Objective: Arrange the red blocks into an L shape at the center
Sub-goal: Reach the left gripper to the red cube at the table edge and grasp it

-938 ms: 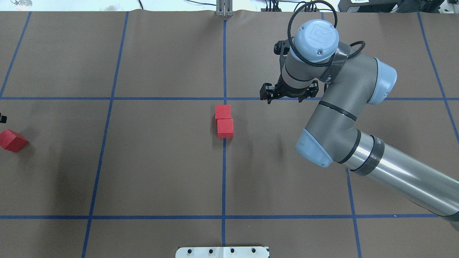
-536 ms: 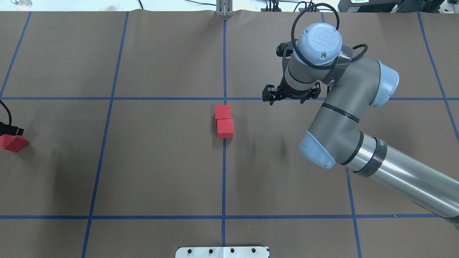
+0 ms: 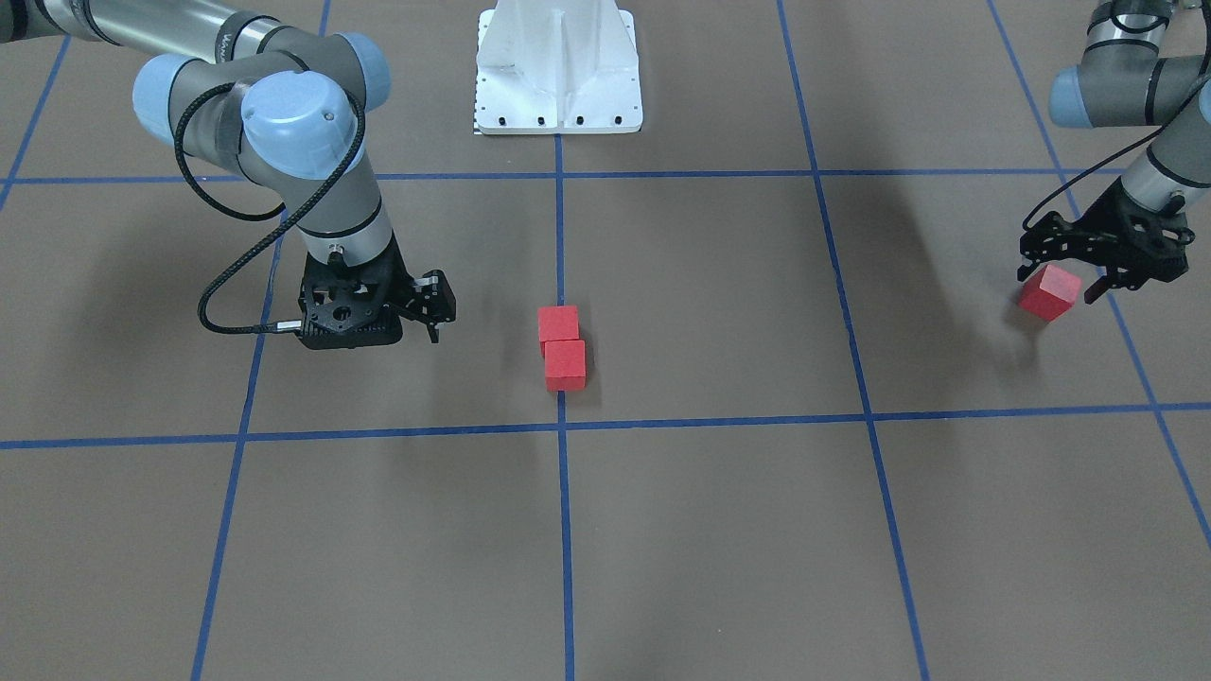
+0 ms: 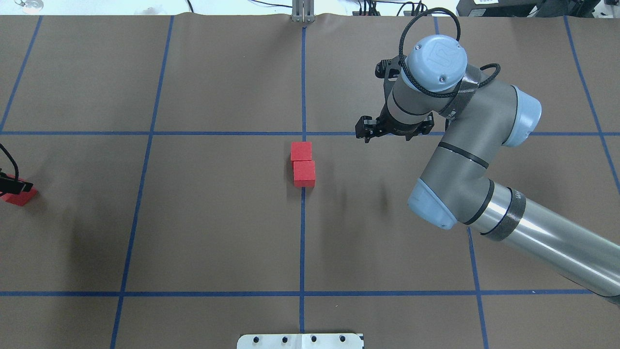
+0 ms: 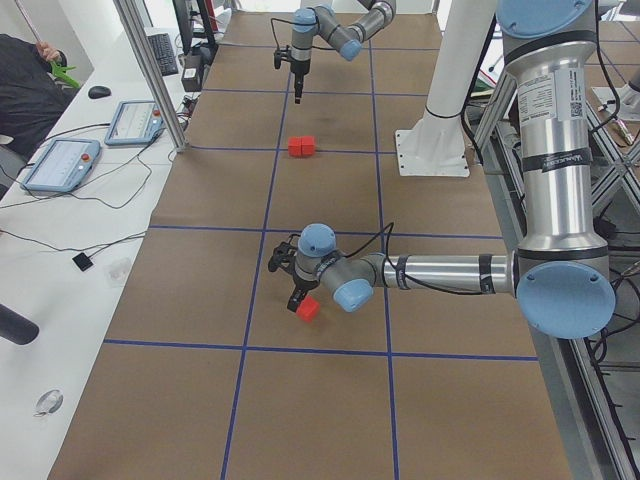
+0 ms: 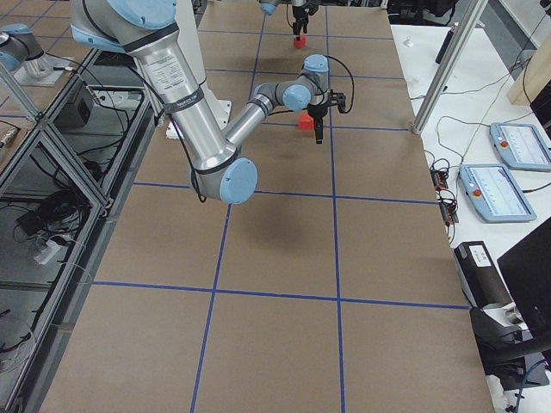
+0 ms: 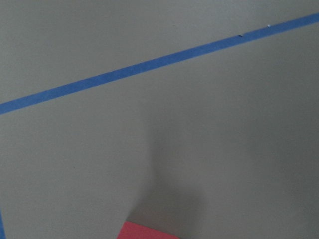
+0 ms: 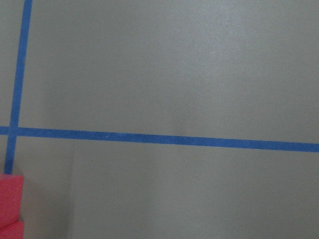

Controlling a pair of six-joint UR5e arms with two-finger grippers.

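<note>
Two red blocks lie touching in a short row on the middle blue line at the center, just below the tape crossing; in the front-facing view the same pair shows as one block behind another. A third red block sits far off on my left side, mostly covered at the overhead view's left edge. My left gripper is low over it, open, fingers straddling it. My right gripper hangs open and empty to the right of the pair.
The white robot base stands at the table's near edge, behind the center. A metal post stands at the far edge. A side bench with tablets and a seated person lies beyond the table.
My left gripper has come in from the left edge and lowered over the far-left red block, now covering most of it. My right arm has stayed about where it was. The center pair has not moved.
</note>
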